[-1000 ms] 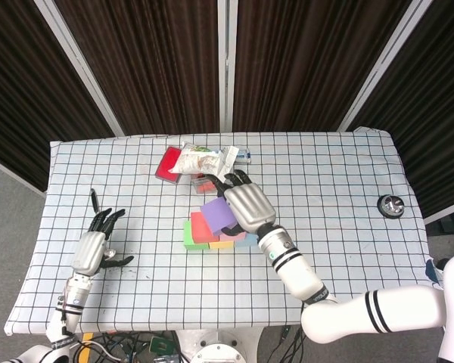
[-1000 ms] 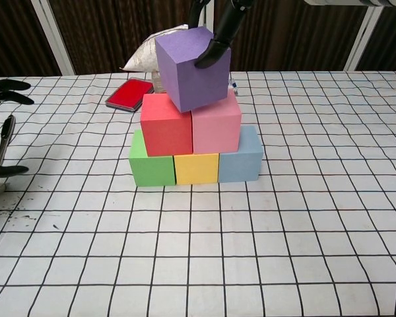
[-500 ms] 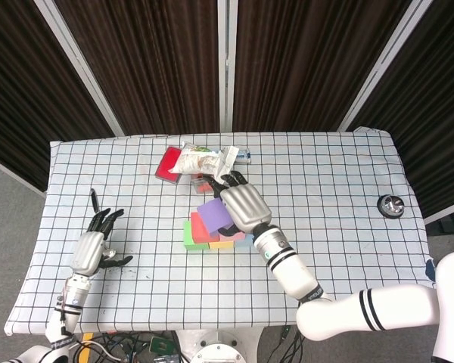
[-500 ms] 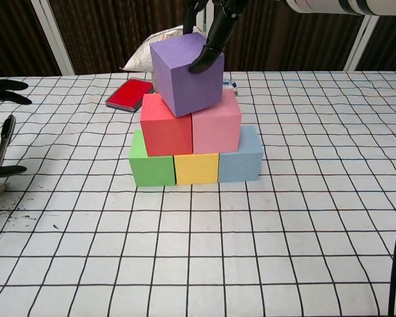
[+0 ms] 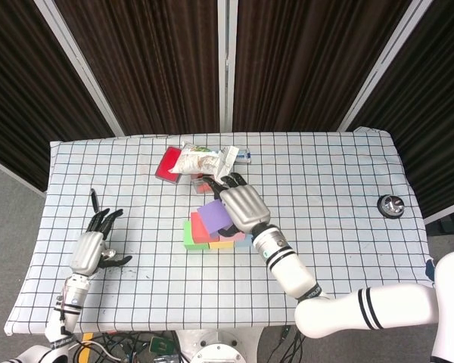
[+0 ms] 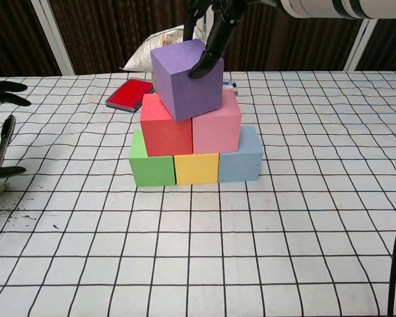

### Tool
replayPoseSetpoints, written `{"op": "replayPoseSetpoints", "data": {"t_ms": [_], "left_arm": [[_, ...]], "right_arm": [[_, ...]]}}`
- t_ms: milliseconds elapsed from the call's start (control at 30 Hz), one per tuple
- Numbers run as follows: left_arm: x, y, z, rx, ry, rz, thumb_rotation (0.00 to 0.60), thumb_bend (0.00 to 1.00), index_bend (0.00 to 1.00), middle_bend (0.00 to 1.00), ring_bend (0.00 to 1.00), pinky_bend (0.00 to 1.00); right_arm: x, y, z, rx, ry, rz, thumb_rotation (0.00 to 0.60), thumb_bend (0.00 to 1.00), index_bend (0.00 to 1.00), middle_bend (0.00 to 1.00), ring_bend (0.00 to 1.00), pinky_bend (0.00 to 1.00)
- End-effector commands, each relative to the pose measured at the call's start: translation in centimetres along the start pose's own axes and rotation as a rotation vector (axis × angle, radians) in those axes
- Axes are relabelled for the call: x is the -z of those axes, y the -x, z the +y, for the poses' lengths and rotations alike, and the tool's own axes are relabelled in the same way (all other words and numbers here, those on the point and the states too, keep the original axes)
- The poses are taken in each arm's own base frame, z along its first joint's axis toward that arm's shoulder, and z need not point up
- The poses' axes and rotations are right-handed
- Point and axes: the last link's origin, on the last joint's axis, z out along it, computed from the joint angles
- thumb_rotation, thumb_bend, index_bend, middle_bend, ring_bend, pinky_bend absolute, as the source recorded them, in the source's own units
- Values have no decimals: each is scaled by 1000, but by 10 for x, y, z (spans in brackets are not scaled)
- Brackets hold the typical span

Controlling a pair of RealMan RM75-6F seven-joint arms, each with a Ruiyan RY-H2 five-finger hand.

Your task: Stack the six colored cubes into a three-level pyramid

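1. Six cubes are all in the stack now. Over the last second I have brought the purple cube point(image 6: 187, 79) down from a tilted hover, and it now sits against the tops of the red cube point(image 6: 165, 125) and pink cube point(image 6: 216, 123), still turned a little off square in the chest view.
2. My right robot hand point(image 5: 240, 206) still holds the purple cube from above, with one fingertip point(image 6: 202, 67) pressed on a side face.
3. By my reading the last level is nearly placed. What remains is to square the cube over the seam between red and pink, then let go without dragging it.
4. Below them, the green cube point(image 6: 151, 162), yellow cube point(image 6: 196, 168) and blue cube point(image 6: 241, 157) sit touching in a row.
5. My left robot hand point(image 5: 93, 248) rests with fingers spread and nothing in it, far out at 9 o'clock near the desk point(image 5: 340, 227) edge.
6. Clutter sits at 12 o'clock behind the stack: a red case point(image 6: 129, 94) and a white bag point(image 6: 152, 49), close enough to mind when I lift away.
7. Open room lies at 3 o'clock and 6 o'clock, where only grid cloth shows. A small metal object point(image 5: 391, 204) sits near the 3 o'clock edge, well apart.
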Motion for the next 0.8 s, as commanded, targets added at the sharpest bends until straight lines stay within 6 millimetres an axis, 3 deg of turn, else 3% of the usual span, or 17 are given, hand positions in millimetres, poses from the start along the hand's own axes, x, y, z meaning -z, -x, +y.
{"op": "replayPoseSetpoints", "data": {"t_ms": [33, 533, 667, 800], "left_arm": [[0, 0, 0, 0, 0, 1, 600, 0, 92, 130, 0, 8], [0, -1, 1, 0, 2, 3, 600, 0, 92, 130, 0, 8], [0, -2, 0, 1, 2, 6, 600, 0, 92, 130, 0, 8], [0, -2, 1, 1, 5, 2, 600, 0, 92, 130, 0, 8]], "right_arm": [[0, -1, 1, -4, 2, 1, 600, 93, 0, 329, 78, 0], [2, -4, 1, -35, -10, -16, 600, 55, 0, 270, 45, 0], [7, -18, -1, -98, -64, -30, 600, 19, 0, 208, 5, 0], [8, -40, 10, -123, -109, -40, 600, 0, 0, 133, 0, 0]]}}
